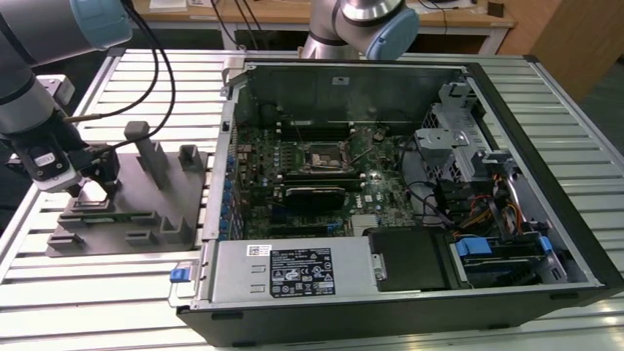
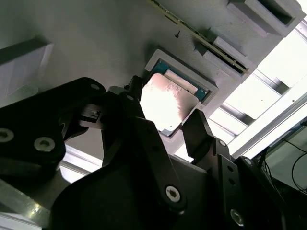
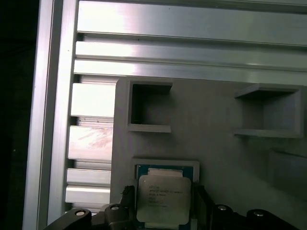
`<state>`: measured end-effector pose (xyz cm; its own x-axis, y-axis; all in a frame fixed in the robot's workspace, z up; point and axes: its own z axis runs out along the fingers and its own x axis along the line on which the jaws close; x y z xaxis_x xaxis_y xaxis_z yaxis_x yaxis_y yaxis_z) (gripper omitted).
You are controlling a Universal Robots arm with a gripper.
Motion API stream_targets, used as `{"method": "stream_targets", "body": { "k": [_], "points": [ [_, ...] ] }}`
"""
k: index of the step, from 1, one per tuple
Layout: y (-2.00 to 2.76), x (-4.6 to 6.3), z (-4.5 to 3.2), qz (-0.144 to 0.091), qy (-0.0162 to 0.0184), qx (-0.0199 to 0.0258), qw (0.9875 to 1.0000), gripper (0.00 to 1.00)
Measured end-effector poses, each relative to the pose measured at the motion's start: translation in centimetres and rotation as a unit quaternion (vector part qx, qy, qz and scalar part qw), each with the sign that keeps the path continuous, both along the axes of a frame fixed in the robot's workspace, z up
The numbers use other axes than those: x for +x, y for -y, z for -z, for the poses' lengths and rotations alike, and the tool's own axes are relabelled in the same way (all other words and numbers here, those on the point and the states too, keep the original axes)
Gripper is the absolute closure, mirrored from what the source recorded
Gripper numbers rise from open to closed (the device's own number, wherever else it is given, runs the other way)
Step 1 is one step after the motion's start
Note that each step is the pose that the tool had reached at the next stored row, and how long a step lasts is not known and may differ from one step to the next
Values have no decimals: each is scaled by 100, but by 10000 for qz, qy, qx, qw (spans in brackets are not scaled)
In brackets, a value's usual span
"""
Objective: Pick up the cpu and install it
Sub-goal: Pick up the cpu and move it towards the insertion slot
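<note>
Though poised low over the cpu (image 3: 160, 197), not yet clamped on it. Black gripper (image 3: 163, 206), jaws apart, one finger (image 3: 126, 203) on either side of the small silvery square, with a thin gap showing on both sides in both wrist views. Cpu lying flat in a shallow square pocket of a grey block (image 1: 117, 228), on a slatted metal table (image 1: 127, 292) at the exterior view's left. Well apart from it, at the exterior view's right, an open computer case (image 1: 341, 91) with a square socket (image 1: 322, 156) on its board. Probable trouble from here:
- an off-centre squeeze tipping the cpu against the pocket wall and jamming it;
- fingertips catching the pocket rim instead of the cpu's edges;
- too light a hold on such thin, smooth sides, letting it slip on the way across to the case;
- a tilted cpu harming the socket at seating.
</note>
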<state>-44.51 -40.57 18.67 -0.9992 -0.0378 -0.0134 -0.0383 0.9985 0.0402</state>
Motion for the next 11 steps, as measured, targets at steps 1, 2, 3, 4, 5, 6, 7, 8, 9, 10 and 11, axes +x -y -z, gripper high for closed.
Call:
{"method": "stream_targets", "body": {
  "k": [1, 2, 3, 4, 5, 6, 7, 8, 9, 10, 11],
  "points": [
    [0, -2, 1, 0, 1, 0, 10000, 40],
    [0, -3, 1, 0, 2, 0, 10000, 40],
    [0, -2, 2, 0, 3, 0, 10000, 40],
    [0, -2, 2, 0, 3, 0, 10000, 40],
    [0, -3, 1, 0, 2, -1, 10000, 47],
    [0, -3, 1, 0, 2, -1, 10000, 47],
    [0, -3, 1, 0, 2, -1, 10000, 47],
    [0, -3, 1, 0, 2, -2, 10000, 47],
    [0, -2, -1, 0, 3, -1, 10000, 47],
    [0, -3, -9, 0, 4, -1, 10000, 47],
    [0, -3, -22, 0, 3, -1, 10000, 47]
  ]
}}
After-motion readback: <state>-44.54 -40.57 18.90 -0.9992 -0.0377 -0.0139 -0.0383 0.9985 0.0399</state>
